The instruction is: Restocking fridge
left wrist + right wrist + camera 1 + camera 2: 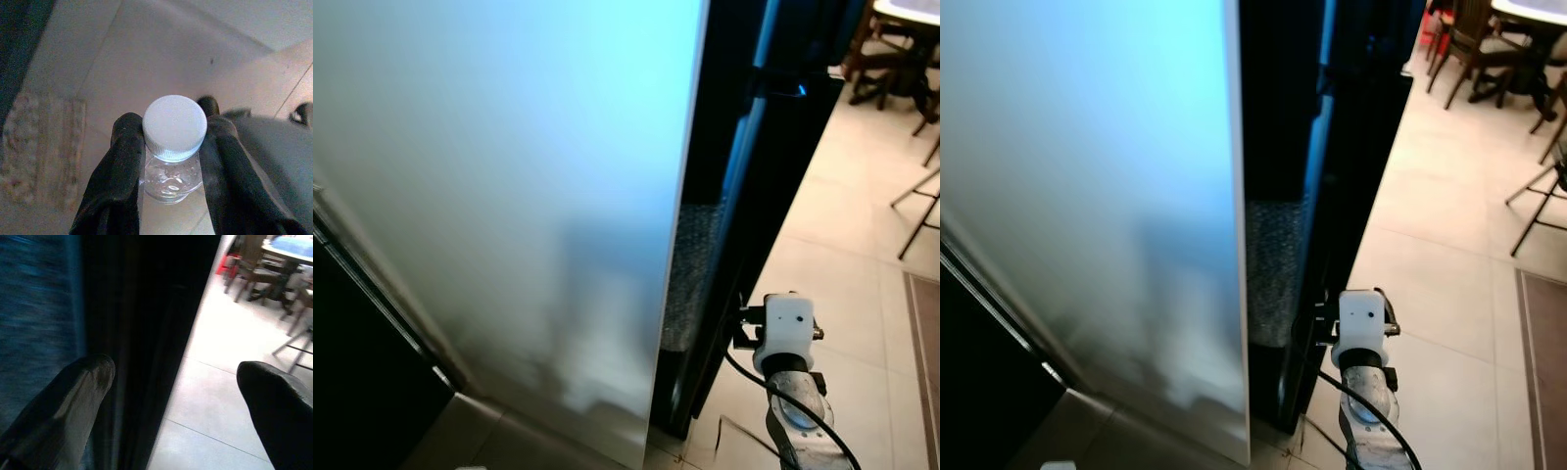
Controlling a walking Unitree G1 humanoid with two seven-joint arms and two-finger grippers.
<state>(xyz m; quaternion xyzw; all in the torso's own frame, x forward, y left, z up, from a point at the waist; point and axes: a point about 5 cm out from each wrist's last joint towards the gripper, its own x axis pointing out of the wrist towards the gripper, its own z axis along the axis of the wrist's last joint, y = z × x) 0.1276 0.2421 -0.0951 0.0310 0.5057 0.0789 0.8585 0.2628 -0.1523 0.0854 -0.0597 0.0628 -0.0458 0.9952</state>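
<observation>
A frosted glass partition, a wide pale panel, takes up the left of the head views. Right of it lies a dark gap, then the black fridge body [773, 186]. My right arm's white wrist [788, 328] is low down beside the black body's edge. In the right wrist view my right gripper [176, 391] is open, its fingers [73, 401] spread around the dark edge with nothing held. My left gripper [171, 161] is shut on a clear plastic bottle [171, 178] with a white cap [174, 125], above tiled floor.
Pale floor tiles [842, 264] run along the right of the fridge. A table with wooden chairs [1489, 49] stands at the far right, with thin metal stand legs [920, 211] nearer. A brown rug [925, 362] lies at the right edge.
</observation>
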